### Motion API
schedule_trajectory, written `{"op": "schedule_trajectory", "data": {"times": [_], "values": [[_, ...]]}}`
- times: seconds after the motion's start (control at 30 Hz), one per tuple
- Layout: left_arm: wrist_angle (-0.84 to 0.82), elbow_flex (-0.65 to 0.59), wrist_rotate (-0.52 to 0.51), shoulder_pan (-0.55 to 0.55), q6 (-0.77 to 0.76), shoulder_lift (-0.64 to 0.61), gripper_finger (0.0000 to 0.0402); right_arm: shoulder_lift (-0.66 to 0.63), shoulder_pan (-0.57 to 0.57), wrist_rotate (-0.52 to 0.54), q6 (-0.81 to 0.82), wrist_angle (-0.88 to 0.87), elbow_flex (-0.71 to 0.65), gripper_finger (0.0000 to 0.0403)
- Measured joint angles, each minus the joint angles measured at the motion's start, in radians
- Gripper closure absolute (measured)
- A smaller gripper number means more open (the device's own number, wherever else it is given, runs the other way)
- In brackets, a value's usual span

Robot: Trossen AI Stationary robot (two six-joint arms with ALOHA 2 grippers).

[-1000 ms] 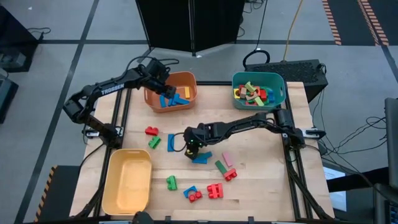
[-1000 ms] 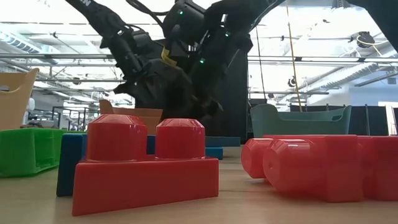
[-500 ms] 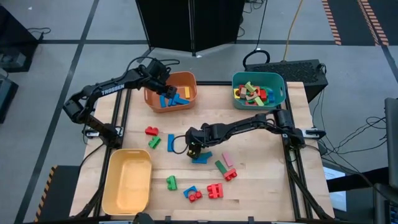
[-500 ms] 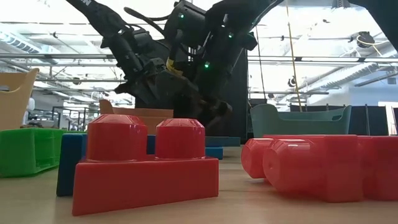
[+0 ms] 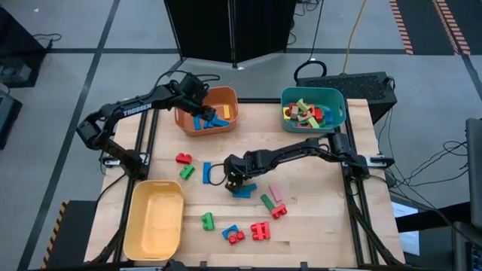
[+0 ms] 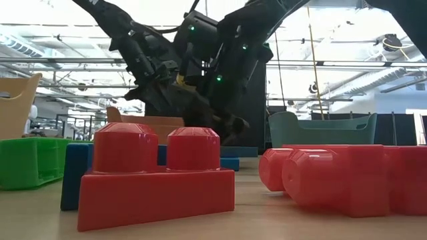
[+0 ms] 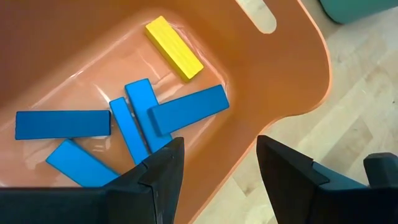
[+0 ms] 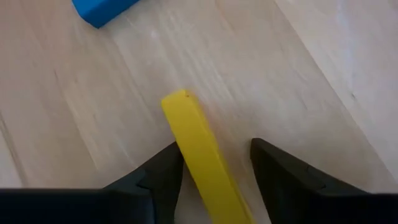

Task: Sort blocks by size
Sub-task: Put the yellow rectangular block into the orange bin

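Right wrist view shows my right pincer [image 8: 211, 165] partly open, its fingers astride a yellow bar [image 8: 199, 146] lying flat on the counter [image 8: 298, 74], gaps on both sides, nothing gripped. A blue block [image 8: 102, 9] lies near. My left pincer [image 7: 214, 162] hangs open and empty over the orange bin [image 7: 286, 81], where blue bars [image 7: 186, 109] and a yellow one [image 7: 174, 48] lie.

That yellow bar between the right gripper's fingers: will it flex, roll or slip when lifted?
The yellow bar looks like a stiff block with flat faces and square edges, so it probably won't bend or roll. Its smooth sides might slip between the right gripper fingers if pinched off-centre.
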Motion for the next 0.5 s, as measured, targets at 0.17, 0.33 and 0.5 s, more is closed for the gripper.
{"op": "schedule_trajectory", "data": {"times": [0.17, 0.33, 0.5], "values": [[0.0, 0.0, 0.0, 0.0, 0.001, 0.0, 0.0205, -0.001, -0.004, 0.003, -0.031, -0.008, -0.001, 0.0283], [0.002, 0.0, 0.043, 0.0, 0.01, 0.0, 0.0205, -0.001, -0.01, 0.0, -0.048, -0.006, -0.002, 0.0361], [0.002, 0.0, 0.173, 0.0, 0.026, 0.0, 0.0205, -0.017, -0.018, 0.009, -0.054, -0.005, -0.005, 0.0364]]}}
